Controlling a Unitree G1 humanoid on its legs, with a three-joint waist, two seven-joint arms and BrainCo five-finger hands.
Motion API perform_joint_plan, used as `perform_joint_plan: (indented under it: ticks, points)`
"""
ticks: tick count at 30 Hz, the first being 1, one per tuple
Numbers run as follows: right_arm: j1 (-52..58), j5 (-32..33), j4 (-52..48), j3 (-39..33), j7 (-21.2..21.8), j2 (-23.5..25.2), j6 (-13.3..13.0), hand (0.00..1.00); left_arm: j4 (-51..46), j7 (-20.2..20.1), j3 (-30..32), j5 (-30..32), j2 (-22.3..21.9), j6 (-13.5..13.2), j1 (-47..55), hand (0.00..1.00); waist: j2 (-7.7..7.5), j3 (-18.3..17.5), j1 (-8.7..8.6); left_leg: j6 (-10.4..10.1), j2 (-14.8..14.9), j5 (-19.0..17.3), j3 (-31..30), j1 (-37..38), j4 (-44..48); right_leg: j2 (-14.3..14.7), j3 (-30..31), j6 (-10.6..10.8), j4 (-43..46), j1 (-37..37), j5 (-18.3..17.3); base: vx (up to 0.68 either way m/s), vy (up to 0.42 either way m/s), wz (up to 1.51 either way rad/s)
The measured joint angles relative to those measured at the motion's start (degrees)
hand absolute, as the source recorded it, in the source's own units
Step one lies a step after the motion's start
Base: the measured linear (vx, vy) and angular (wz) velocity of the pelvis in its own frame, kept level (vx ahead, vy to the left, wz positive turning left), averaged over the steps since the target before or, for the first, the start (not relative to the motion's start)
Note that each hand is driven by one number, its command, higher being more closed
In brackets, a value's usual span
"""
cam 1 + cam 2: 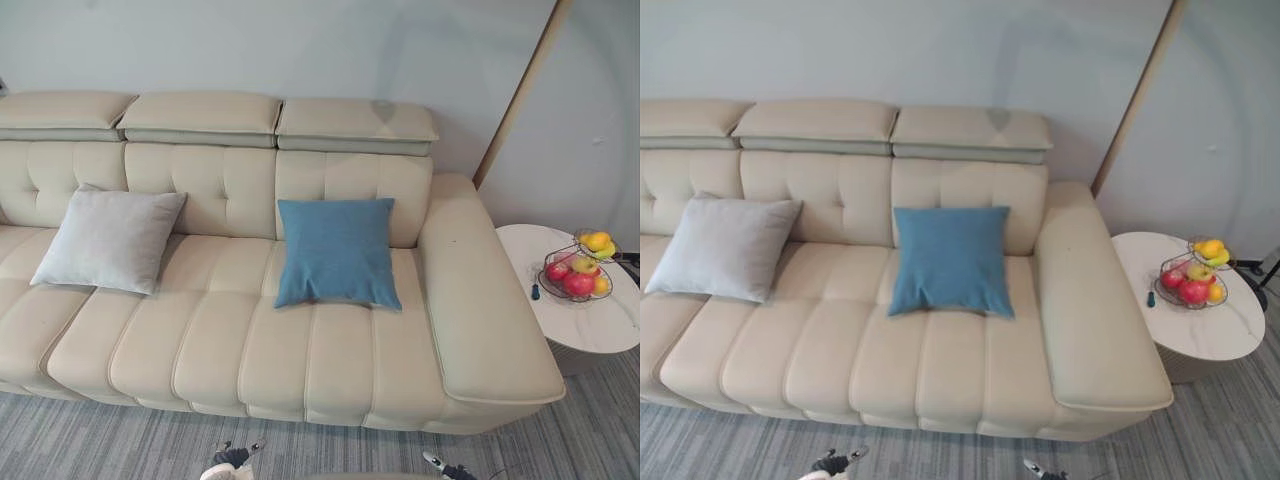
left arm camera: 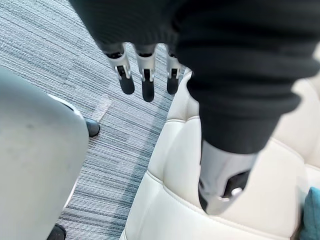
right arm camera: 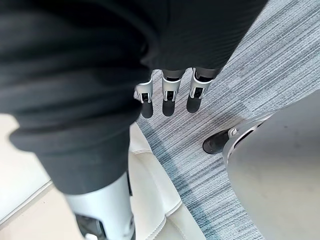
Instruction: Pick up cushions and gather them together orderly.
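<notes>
A blue cushion point(image 1: 336, 251) leans upright against the back of the cream sofa point(image 1: 240, 340), on its right seat. A light grey cushion point(image 1: 108, 239) leans tilted against the back further left, about one seat away from the blue one. My left hand point(image 2: 146, 75) hangs above the grey carpet beside the sofa's front edge, its fingers straight and holding nothing. My right hand point(image 3: 170, 92) hangs the same way over the carpet by the sofa's edge, fingers relaxed and empty. A sliver of the blue cushion point(image 2: 312, 212) shows in the left wrist view.
A round white side table point(image 1: 590, 320) stands right of the sofa's broad armrest point(image 1: 480, 300), bearing a wire basket of fruit point(image 1: 578, 268) and a small dark object point(image 1: 535, 291). A wooden pole point(image 1: 520, 90) leans against the wall. Grey striped carpet point(image 1: 300, 450) lies before the sofa.
</notes>
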Motion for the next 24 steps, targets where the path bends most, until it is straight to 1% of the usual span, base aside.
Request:
perform_joint_plan:
  ticks: [8, 12, 13, 14, 15, 16, 17, 18, 19, 20, 21, 22, 23, 24]
  points:
    - [0.13, 0.02, 0.00, 0.98, -0.11, 0.16, 0.41, 0.00, 0.18, -0.59, -0.09, -1.27, -0.01, 0.00, -0.01, 0.00, 0.23, 0.38, -0.32, -0.01, 0.09, 0.01, 0.97, 0.72, -0.57, 0.02, 0.49, 0.01, 0.01, 0.07, 0.00, 0.00, 0.000, -0.03]
    - [0.13, 0.33, -0.71, 3.57, -0.19, 0.13, 0.38, 0.00, 0.18, -1.44, -0.13, -3.43, -0.40, -0.02, -0.26, 0.00, 0.58, 2.01, -1.00, -0.38, 0.99, -0.26, 5.10, 2.03, -0.76, 0.72, 3.52, 0.03, 0.81, -0.79, 0.00, -0.02, 0.001, -0.47]
    - [-0.41, 0.43, -0.81, 4.75, -0.40, -0.07, 0.39, 0.00, 0.17, -1.77, -0.06, -3.98, -0.29, -0.05, -0.66, 0.00, 0.38, 2.78, -0.89, -0.80, 1.51, -1.37, 7.01, 1.82, 1.08, 1.77, 6.64, -0.06, 2.26, -3.21, -0.03, -0.02, -0.002, -0.78]
    - [-0.57, 0.45, -0.87, 5.30, -0.52, -0.03, 0.37, 0.00, 0.17, -1.93, 0.01, -4.08, -0.15, -0.05, -0.98, 0.00, 0.22, 3.36, -0.88, -0.88, 1.67, -1.86, 7.14, 1.62, 2.17, 2.05, 7.62, -0.07, 2.67, -3.69, -0.03, -0.05, -0.028, -1.02]
    - [-0.87, 0.58, -0.97, 5.92, -0.67, -0.01, 0.35, 0.00, 0.17, -2.17, 0.04, -4.67, 0.19, -0.09, -1.56, 0.00, -0.17, 4.33, -0.75, -0.69, 1.82, -2.18, 6.98, 1.10, 4.23, 2.41, 9.57, -0.09, 3.54, -4.62, -0.04, -0.03, -0.061, -0.93]
    - [-1.00, 0.95, -0.98, 7.10, -0.75, -0.02, 0.31, 0.00, 0.16, -2.29, 0.03, -5.09, 0.34, -0.21, -1.95, 0.00, -0.43, 4.40, -0.83, -0.25, 1.96, -2.74, 6.63, -0.13, 6.02, 2.88, 11.95, -0.21, 4.55, -6.48, 0.08, -0.03, -0.070, -1.05]
    - [-1.27, 1.11, -1.05, 7.63, -0.76, -0.27, 0.31, 0.00, 0.17, -2.39, 0.01, -5.29, 0.17, -0.21, -2.33, 0.00, -0.10, 4.61, -0.99, -0.45, 2.30, -3.47, 7.41, -0.22, 6.16, 3.39, 13.02, -0.25, 5.19, -7.91, 0.21, -0.03, -0.042, -0.99]
    - [-1.40, 1.56, -1.70, 7.78, -0.75, -0.37, 0.36, 0.00, 0.22, -2.45, -0.01, -5.46, -0.19, -0.18, -2.69, 0.00, 0.32, 4.88, -1.60, -0.83, 3.00, -4.74, 9.11, -0.22, 6.10, 4.49, 14.55, -0.25, 5.28, -9.37, 0.67, -0.06, 0.012, -1.06]
    - [-1.42, 2.00, -2.92, 7.95, -0.72, -0.08, 0.37, 0.00, 0.27, -2.48, 0.05, -5.46, -0.21, -0.17, -3.11, 0.00, 0.20, 4.97, -1.96, -1.25, 3.39, -5.42, 11.99, -0.02, 6.14, 5.58, 17.18, -0.38, 5.33, -10.99, 1.61, -0.07, 0.036, -1.42]
    - [-1.79, 2.03, -3.17, 8.13, -0.71, 0.00, 0.13, 0.00, 0.33, -2.48, -0.01, -5.46, -0.21, -0.20, -3.60, 0.00, -0.43, 4.91, -2.10, -1.35, 3.71, -5.82, 16.16, 0.20, 6.15, 6.92, 20.02, -0.41, 5.17, -12.37, 3.38, -0.05, 0.033, -1.51]
    - [-2.11, 2.05, -3.15, 8.44, -0.72, 0.04, 0.06, 0.00, 0.30, -2.50, -0.01, -5.46, -0.22, -0.23, -3.81, 0.00, -0.70, 4.93, -2.08, -1.34, 3.93, -5.93, 18.03, 0.36, 6.21, 7.62, 20.38, -0.77, 5.12, -13.45, 4.67, -0.02, 0.017, -2.06]
    - [-3.11, 2.03, -3.14, 9.19, -0.69, 0.73, -0.02, 0.00, 0.32, -2.46, 0.05, -5.45, -0.33, -0.24, -4.41, 0.00, -0.88, 5.01, -2.11, -1.29, 5.10, -5.95, 23.58, 0.66, 6.56, 9.63, 17.57, -2.80, 4.20, -16.01, 9.56, -0.02, -0.030, -2.12]
    - [-4.02, 2.01, -4.28, 9.14, -0.80, 0.75, -0.28, 0.00, 0.29, -2.40, -0.02, -5.46, -0.53, -0.27, -4.72, 0.00, -0.24, 5.87, -2.29, -1.23, 6.33, -5.91, 27.79, 1.41, 6.67, 9.24, 8.36, -4.57, 4.93, -16.79, 8.70, -0.02, -0.047, -2.05]
    - [-3.96, 1.99, -4.27, 9.07, -1.00, 0.90, -0.09, 0.00, 0.07, -2.38, -0.11, -5.48, -0.59, -0.36, -5.10, 0.00, -0.80, 6.12, -2.44, -1.23, 6.05, -5.91, 29.38, 2.18, 6.63, 7.94, 2.16, -5.59, 7.68, -17.42, 5.87, -0.01, -0.086, -1.58]
